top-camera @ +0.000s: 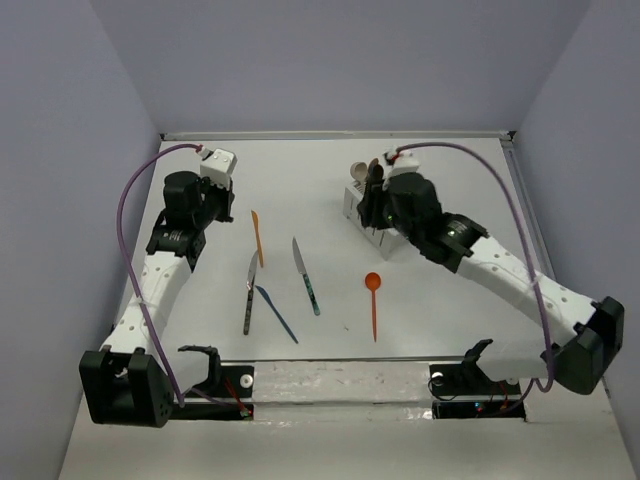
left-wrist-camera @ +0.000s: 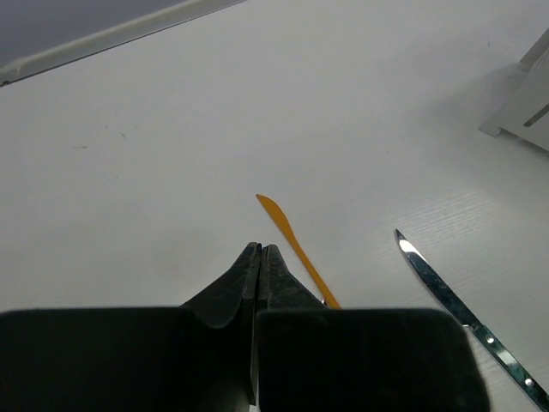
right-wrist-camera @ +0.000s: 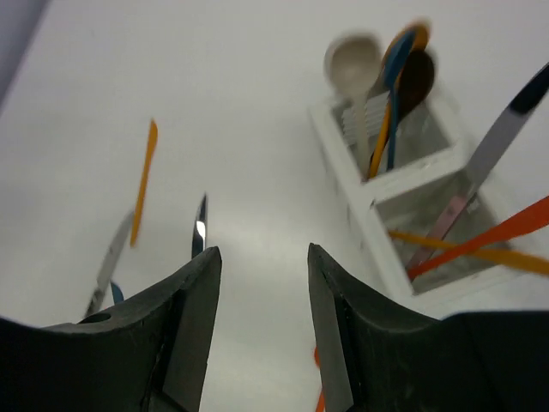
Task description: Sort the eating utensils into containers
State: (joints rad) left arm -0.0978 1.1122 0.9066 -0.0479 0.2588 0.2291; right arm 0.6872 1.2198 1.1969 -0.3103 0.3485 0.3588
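The caddy (right-wrist-camera: 369, 206) stands just ahead of the right fingers (top-camera: 372, 188) and a little to their right. Its farther compartment holds spoons standing bowl-up. The nearer one holds knives leaning over the rim.

Five pieces lie loose on the surface (top-camera: 450, 180), well apart from the caddy:
- an orange knife (top-camera: 257, 237)
- a silver knife with a dark handle (top-camera: 306, 276)
- a second silver knife (top-camera: 249, 292)
- a blue knife (top-camera: 276, 313), touching or just crossing the dark-handled silver knife near its handle; I cannot tell which
- an orange spoon (top-camera: 373, 300)

The right fingers are spread wide, with clear space between them and nothing in their hold. The left fingers (left-wrist-camera: 260, 257) are pressed tight together and hold nothing. The orange knife lies just past their tips, slanting away, with a silver blade farther off on the same side.

To my eye the sorting is more than half done, and the step now is to fetch another loose piece. The orange spoon looks like the right arm's easiest reach. It lies flat and slim, so the fingers should come straight down with one on either side of the handle near its middle. They should touch the surface before closing, or the spoon may skid away. Once lifted, the spoon belongs in the farther compartment with the other spoons. It should go in handle first, clear of the knives leaning over the rim.

The left fingers would have to open before they could take the orange knife.
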